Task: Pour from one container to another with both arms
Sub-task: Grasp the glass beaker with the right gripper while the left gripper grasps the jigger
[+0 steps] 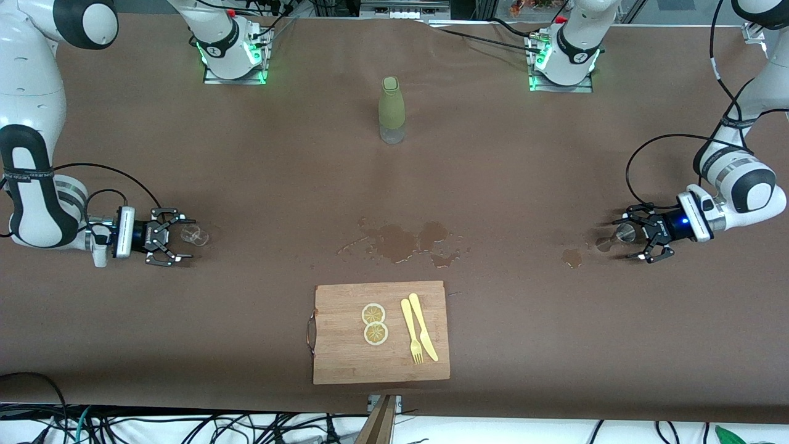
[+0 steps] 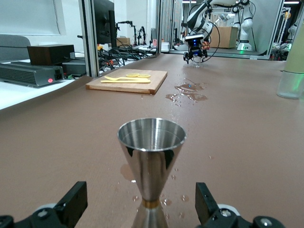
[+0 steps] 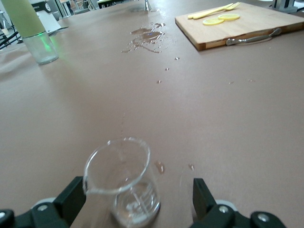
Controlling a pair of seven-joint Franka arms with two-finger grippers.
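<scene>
Brown covering spans the table (image 1: 246, 345), wet in places. At the left arm's end a steel jigger (image 2: 151, 161) stands upright on the table, between the spread fingers (image 2: 71, 202) of the left hand (image 1: 641, 240); the fingers stand clear of it on both sides. Small drops and a damp patch (image 1: 572, 258) lie beside the jigger. At the right arm's end a clear glass beaker (image 3: 124, 183) stands upright, a little liquid in its bottom, between the open fingers (image 3: 202, 197) of the right hand (image 1: 174, 236); no contact is visible. Both hands sit low at table level. A larger spill (image 1: 404, 240) lies mid-table between the two. Nearer the camera than the spill lies a wooden board (image 1: 345, 357) carrying two lemon slices (image 1: 374, 324), a yellow fork (image 1: 411, 330) and a knife (image 1: 423, 325). A green bottle (image 1: 391, 110) stands upright, farther from the camera, between the arm bases.
</scene>
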